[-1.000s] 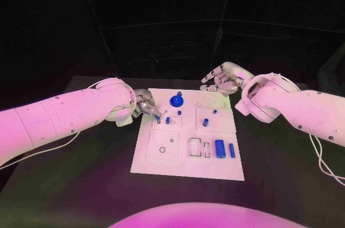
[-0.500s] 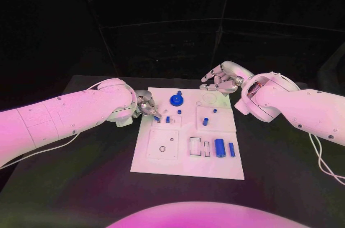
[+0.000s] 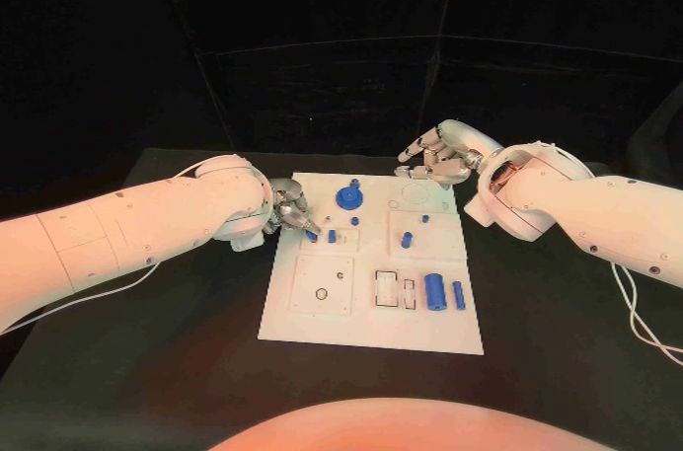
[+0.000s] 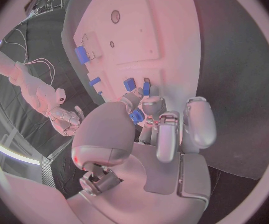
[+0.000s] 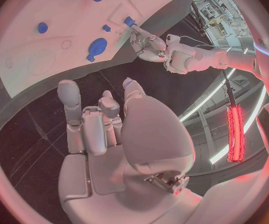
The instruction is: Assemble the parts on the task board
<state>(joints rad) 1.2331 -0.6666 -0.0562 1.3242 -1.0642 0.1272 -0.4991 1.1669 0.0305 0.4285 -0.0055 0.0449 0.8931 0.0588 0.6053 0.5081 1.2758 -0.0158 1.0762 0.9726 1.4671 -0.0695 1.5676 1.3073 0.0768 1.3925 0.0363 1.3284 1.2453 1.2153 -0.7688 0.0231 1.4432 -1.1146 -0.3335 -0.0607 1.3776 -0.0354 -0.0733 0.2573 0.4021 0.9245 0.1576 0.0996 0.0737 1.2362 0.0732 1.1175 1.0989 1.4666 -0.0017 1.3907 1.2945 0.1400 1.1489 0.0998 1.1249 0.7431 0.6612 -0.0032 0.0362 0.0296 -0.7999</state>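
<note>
A white task board (image 3: 373, 273) lies in the middle of the black tabletop (image 3: 171, 313), carrying small blue parts: a round knobbed piece (image 3: 350, 197) near its far edge, a short peg (image 3: 406, 241) standing right of centre, and a blue cylinder (image 3: 434, 293) lying beside a slimmer blue bar (image 3: 458, 295) toward the near right. At the board's left edge, the left robot hand (image 3: 290, 214) pinches a small blue part (image 3: 311, 235) between its fingertips, low over the board just beside another upright blue peg (image 3: 332, 237); the left wrist view shows that pinched piece (image 4: 137, 115) tucked between thumb and finger. The right robot hand (image 3: 438, 160) hovers above the board's far right corner, fingers loosely spread and holding nothing, as the right wrist view (image 5: 103, 119) also shows.
</note>
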